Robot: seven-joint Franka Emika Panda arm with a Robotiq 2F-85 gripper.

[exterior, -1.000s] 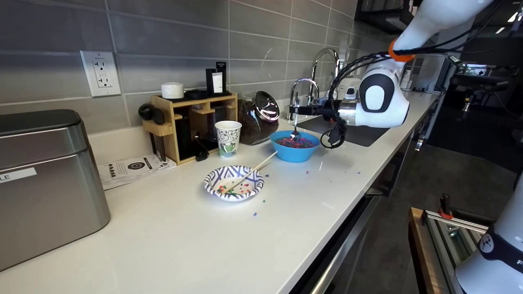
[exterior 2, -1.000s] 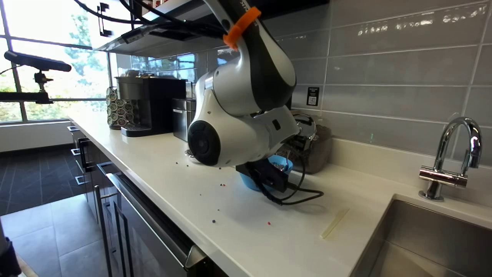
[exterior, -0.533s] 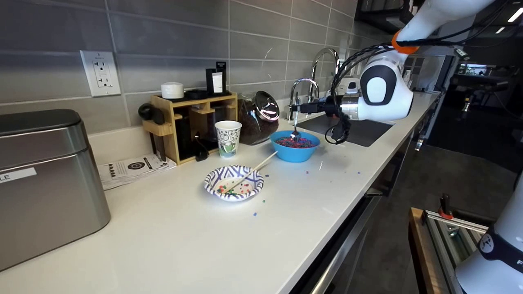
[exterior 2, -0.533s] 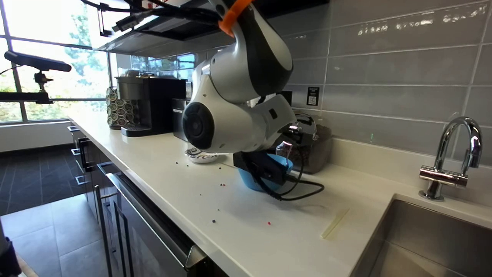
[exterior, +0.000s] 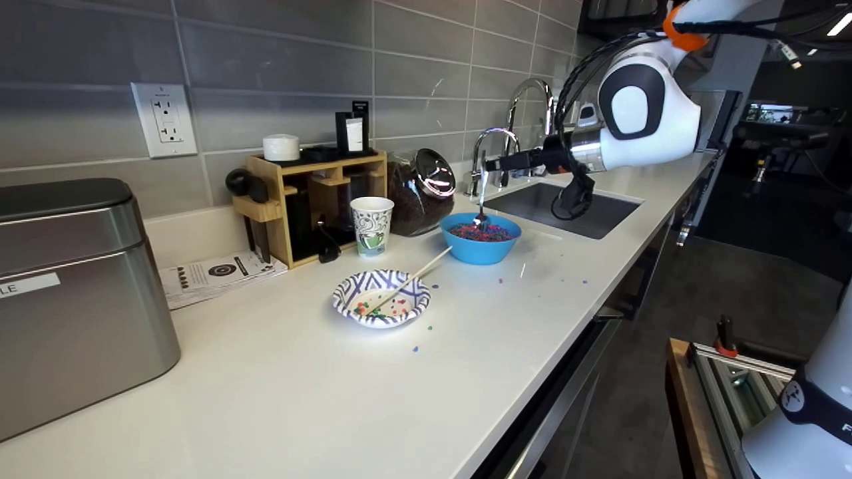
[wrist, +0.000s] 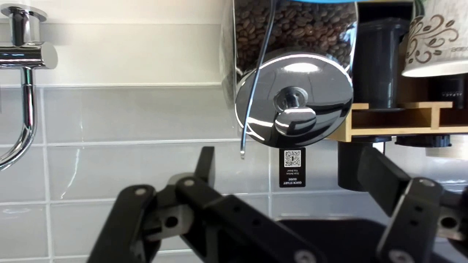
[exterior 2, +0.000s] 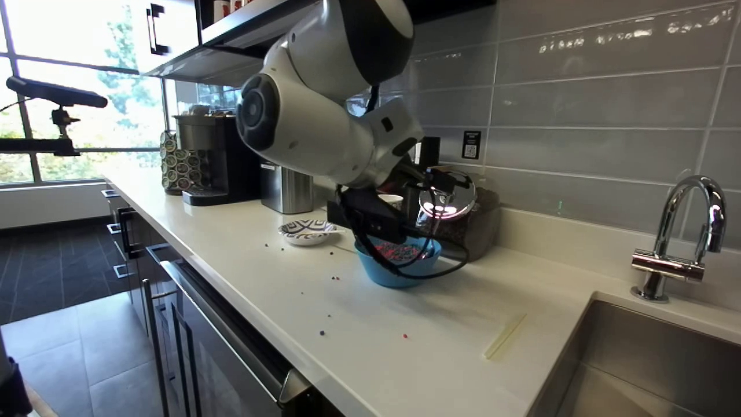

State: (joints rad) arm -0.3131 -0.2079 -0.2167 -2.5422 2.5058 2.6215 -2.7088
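My gripper (wrist: 292,171) is open in the wrist view, with a wide gap and nothing gripped between its fingers. A thin metal utensil (wrist: 255,87) rises in front of it, its handle end just beyond the left fingertip. In an exterior view the gripper (exterior: 491,165) hangs level beside the top of the utensil (exterior: 483,189); whether they touch is unclear. The utensil stands upright in a blue bowl (exterior: 479,253) of small coloured pieces (exterior: 466,231). The blue bowl (exterior 2: 379,272) also shows in the other view outside, partly behind the wrist camera and cable.
A patterned paper bowl (exterior: 346,309) holds a thin stick and a few coloured bits. A paper cup (exterior: 371,226), a coffee-bean jar (exterior: 409,206) and a wooden organizer (exterior: 273,193) stand along the wall. A sink (exterior 2: 654,370) and faucet (exterior 2: 666,263) lie on the far side.
The arm has risen and drawn back from the blue bowl, and the gripper has tilted a little. The utensil stays standing in the bowl; the bowls have not moved.
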